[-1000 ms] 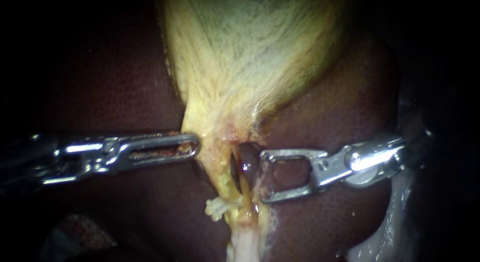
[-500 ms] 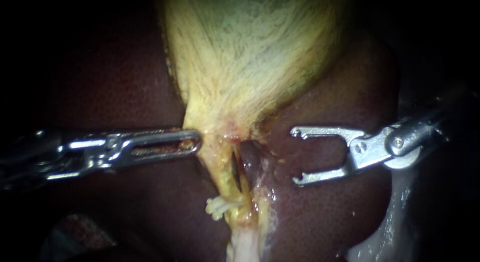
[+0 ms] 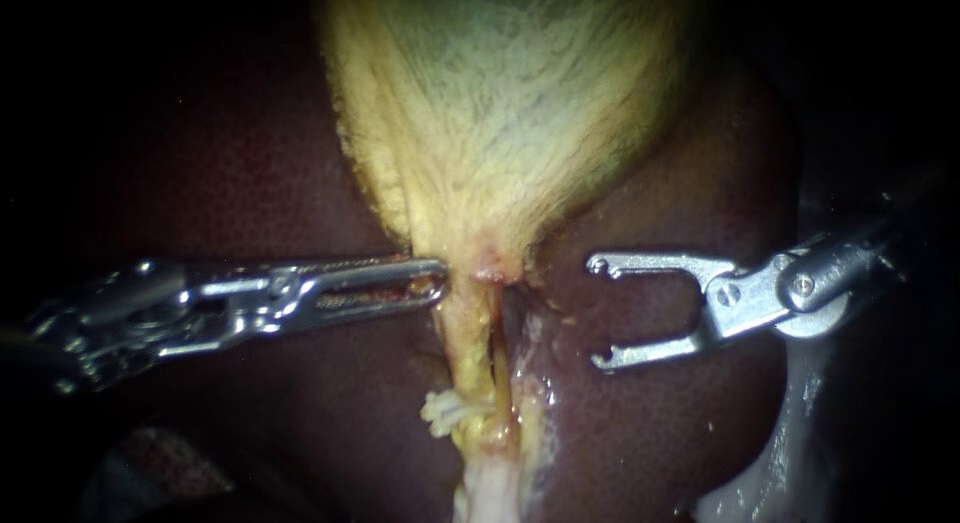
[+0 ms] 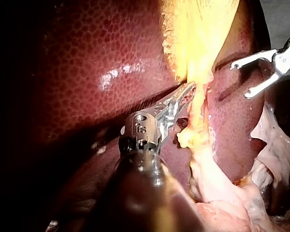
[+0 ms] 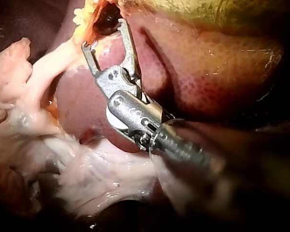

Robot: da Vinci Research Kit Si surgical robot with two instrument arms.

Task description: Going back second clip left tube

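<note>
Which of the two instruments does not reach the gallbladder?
The right instrument, entering from the right: bare liver shows between it and the yellow tissue. The left instrument touches the gallbladder at its neck.

Cannot see the top of the gallbladder [image 3: 500,103] in the endoscope view: cut off by the upper edge. Cannot follow the tube [image 3: 478,333] to its low end: cut off by the bottom edge. Cannot see where the shafts of the left instrument [image 3: 438,280] and the right instrument [image 3: 598,313] go: lost in the dark at the sides. Hard to make out the liver [image 3: 250,183] away from the light. In the left wrist view, blurred shaft up close, and right instrument cut off by the edge. In the right wrist view, blurred shaft too. Cannot tell what the dark spot [image 5: 108,19] by the jaw tips is.
</note>
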